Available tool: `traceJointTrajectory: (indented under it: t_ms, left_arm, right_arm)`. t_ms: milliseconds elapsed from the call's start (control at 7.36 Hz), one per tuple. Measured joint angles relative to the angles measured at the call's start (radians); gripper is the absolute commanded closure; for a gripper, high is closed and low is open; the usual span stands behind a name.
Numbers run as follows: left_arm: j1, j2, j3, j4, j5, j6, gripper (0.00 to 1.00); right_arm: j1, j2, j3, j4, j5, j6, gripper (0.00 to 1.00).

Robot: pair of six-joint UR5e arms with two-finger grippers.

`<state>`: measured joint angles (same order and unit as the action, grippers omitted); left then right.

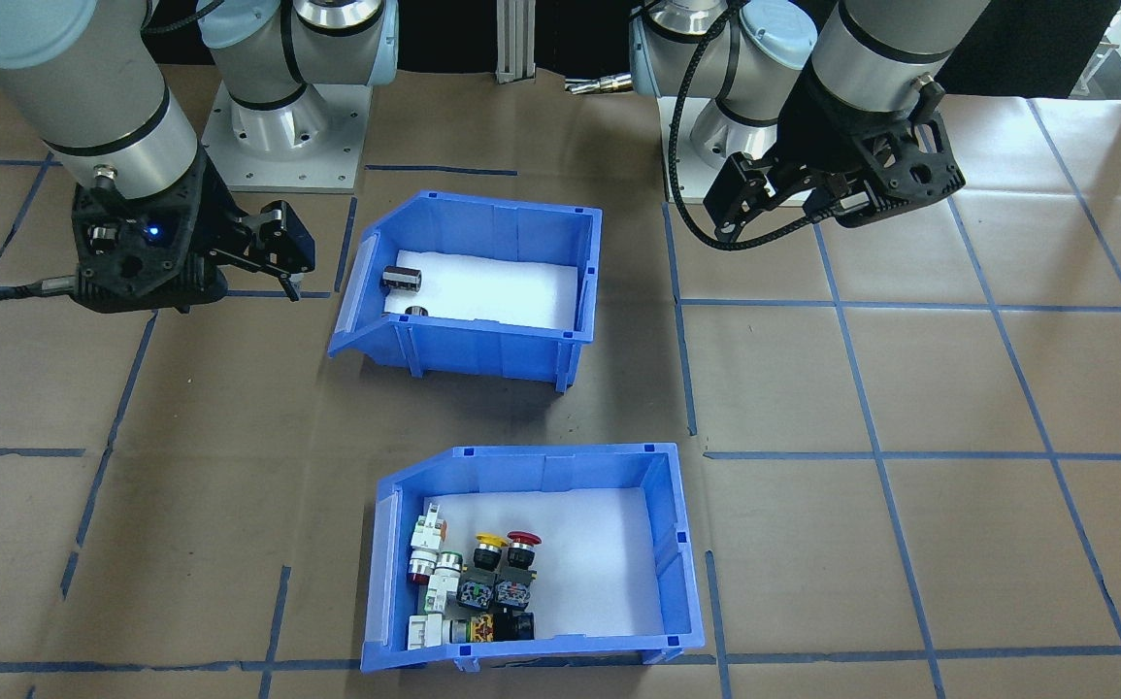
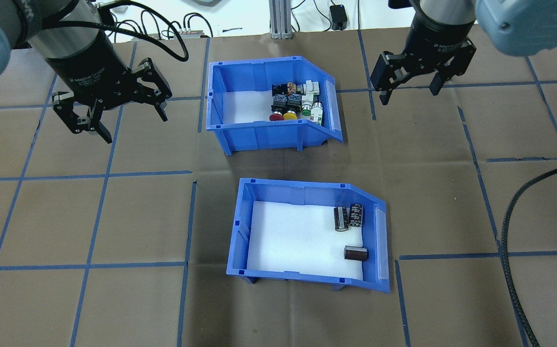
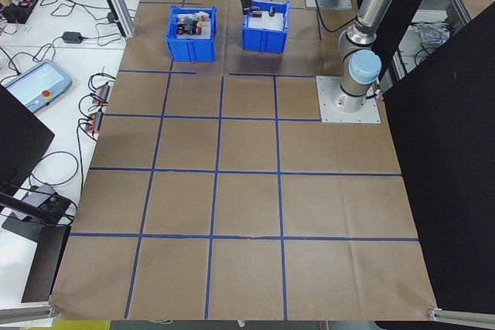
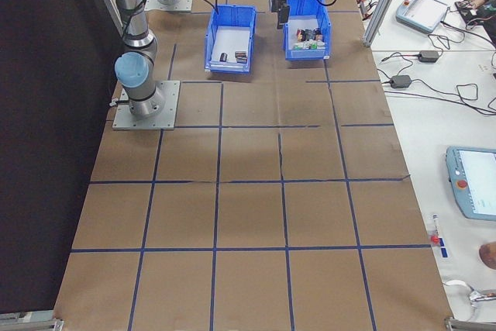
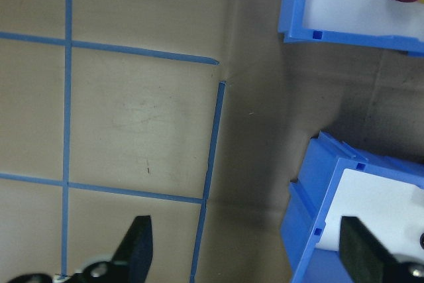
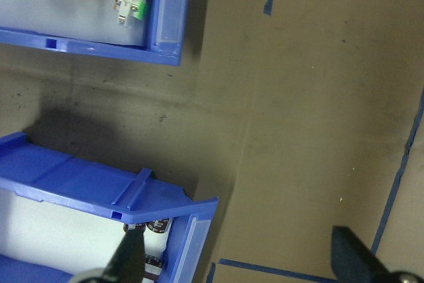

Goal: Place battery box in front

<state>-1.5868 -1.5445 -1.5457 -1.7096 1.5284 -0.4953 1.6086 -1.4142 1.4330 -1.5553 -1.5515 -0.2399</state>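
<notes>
The battery box [image 2: 302, 189] is a blue bin with a white foam liner, standing on the robot's side of the table with its sloped open front toward the right. Three dark cylindrical batteries [image 2: 348, 217] lie near that open end. My left gripper [image 2: 131, 120] hangs open and empty over the paper, left of and beyond the box. Its wrist view shows the box's corner [image 5: 318, 190] at lower right. Over the far right, my right gripper [image 2: 409, 95] is also open and empty. The box's sloped corner [image 6: 99, 187] sits at lower left in its wrist view.
A second blue bin [image 2: 264, 132] holding several colourful push-button switches [image 2: 292, 103] stands just beyond the battery box, on the operators' side. Brown paper with blue tape lines covers the table. A black cable [image 2: 514, 226] loops at the right.
</notes>
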Motion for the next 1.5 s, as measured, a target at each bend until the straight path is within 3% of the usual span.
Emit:
traceJointTrajectory:
  t_ms: [272,680,951,1223,1495]
  left_arm:
    - [-0.065,0.107,-0.142,0.003,-0.035,-0.344,0.03]
    - [-0.187,0.243,-0.344,0.048,-0.131,-0.860,0.06]
    - [-0.311,0.281,-0.489,0.253,-0.152,-1.150,0.00]
    - [-0.424,0.273,-0.600,0.451,-0.156,-1.376,0.00]
    - [-0.468,0.225,-0.652,0.600,-0.157,-1.477,0.00]
  right_arm:
    - [0.036,0.082,-0.087,-0.006,-0.002,-0.218,0.00]
    - [0.138,0.243,-0.267,-0.022,-0.014,-0.553,0.00]
    - [0.201,0.316,-0.340,-0.031,-0.016,-0.699,0.00]
    - [0.282,0.376,-0.356,-0.094,-0.014,-0.767,0.00]
    - [0.371,0.434,-0.354,-0.119,-0.018,-0.788,0.00]
